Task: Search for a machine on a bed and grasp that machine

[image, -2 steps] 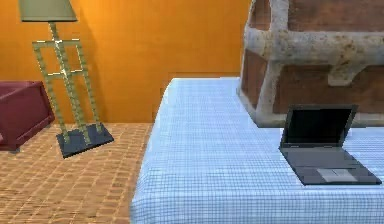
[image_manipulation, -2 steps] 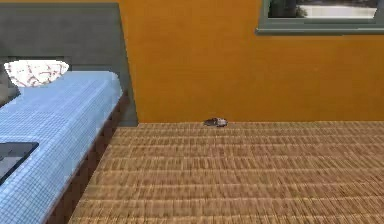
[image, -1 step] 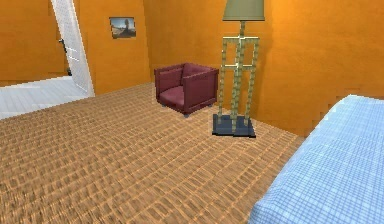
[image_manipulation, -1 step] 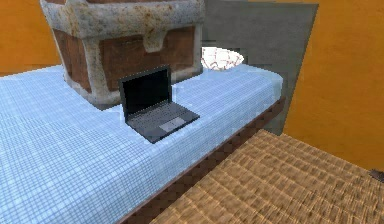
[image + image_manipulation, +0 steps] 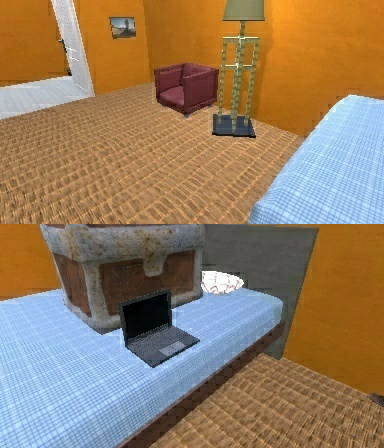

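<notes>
Laptop (image 5: 157, 329), taken as the task's machine, lay on the pale blue checked bed (image 5: 60, 374) in the arm side view, a little left of the middle. Lid up, dark screen facing the near edge of the bed, keyboard half flat on the cover in front of it. Hinge line, its long axis, ran roughly across that view, rising slightly to the right. A big wood-and-stone chest (image 5: 125, 269) sat just behind the lid, close to it, contact not clear. 1 white bowl-like thing (image 5: 221, 283) lay well apart, near the grey headboard (image 5: 265, 274).

Jaw state: could not tell from these pictures, same for which way the laptop lay from them.

Judgement: search step looked done, grasp not yet. An arm reaching out along that view's middle would likely pass right of the laptop, so a small base shift toward that view's left seemed needed first. The chest left little room behind.

Forward view: bed corner (image 5: 335, 170), maroon armchair (image 5: 186, 87), floor lamp (image 5: 238, 70).
</notes>
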You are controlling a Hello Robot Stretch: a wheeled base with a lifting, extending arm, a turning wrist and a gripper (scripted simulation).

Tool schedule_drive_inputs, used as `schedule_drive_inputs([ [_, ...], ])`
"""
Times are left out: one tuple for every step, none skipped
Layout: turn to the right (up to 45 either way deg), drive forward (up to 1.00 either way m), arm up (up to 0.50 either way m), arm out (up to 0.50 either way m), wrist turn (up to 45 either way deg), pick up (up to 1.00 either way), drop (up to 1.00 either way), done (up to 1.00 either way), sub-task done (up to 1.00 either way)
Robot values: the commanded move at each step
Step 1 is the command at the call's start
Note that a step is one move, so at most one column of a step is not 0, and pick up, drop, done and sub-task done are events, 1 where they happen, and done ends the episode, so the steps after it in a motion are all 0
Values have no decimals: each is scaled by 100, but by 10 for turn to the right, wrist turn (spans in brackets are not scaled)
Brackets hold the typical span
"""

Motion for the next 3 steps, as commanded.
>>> schedule_drive_inputs([
  [0,0,36,0,0,0,0,0,0],
  [0,0,0,50,0,0,0,0,0],
  [0,0,0,0,450,0,0,0,0],
])
